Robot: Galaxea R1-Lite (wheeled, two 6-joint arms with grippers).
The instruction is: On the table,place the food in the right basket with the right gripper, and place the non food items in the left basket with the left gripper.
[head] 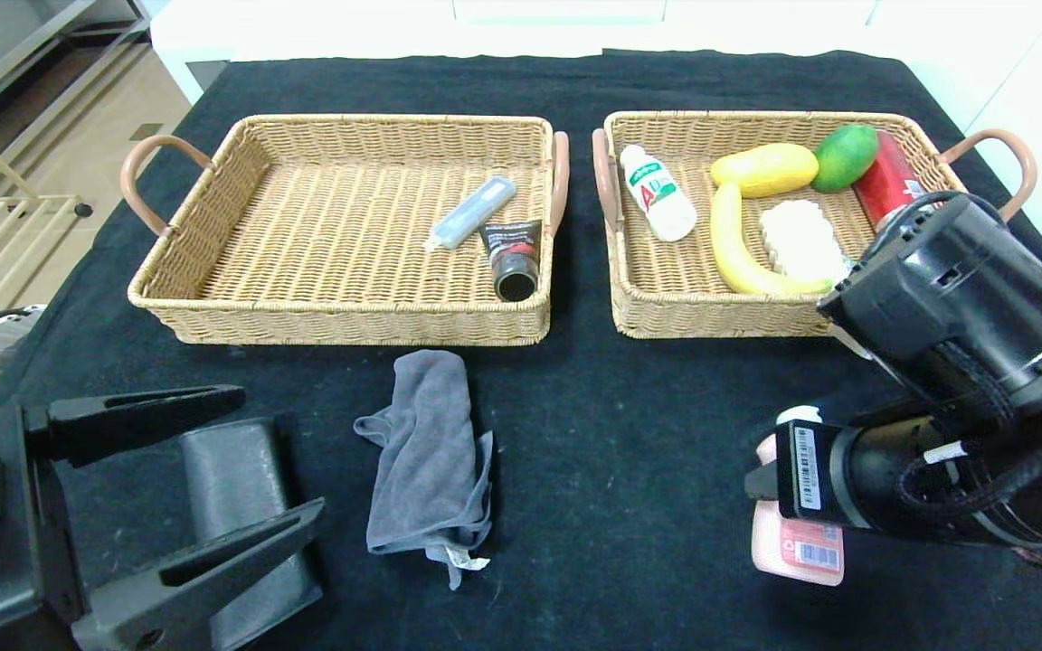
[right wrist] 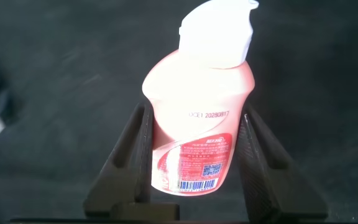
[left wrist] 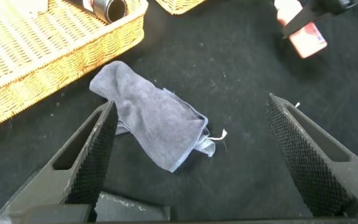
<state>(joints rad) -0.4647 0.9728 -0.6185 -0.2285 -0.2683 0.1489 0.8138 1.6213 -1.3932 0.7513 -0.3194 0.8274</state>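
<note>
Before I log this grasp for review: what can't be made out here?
- Pink bottle: head view, right gripper and arm cover most of it.
- Red can: head view, near end behind right arm.
- Dark case: head view, left gripper crosses it.

Pink plastic bottle [right wrist: 194,140] with white cap and barcode label, crumpled grey cloth [head: 431,452], two tan woven wicker baskets [head: 213,226] with brown handles, yellow banana [head: 738,244], green round fruit [head: 845,155], black tablecloth [head: 629,434]
</note>
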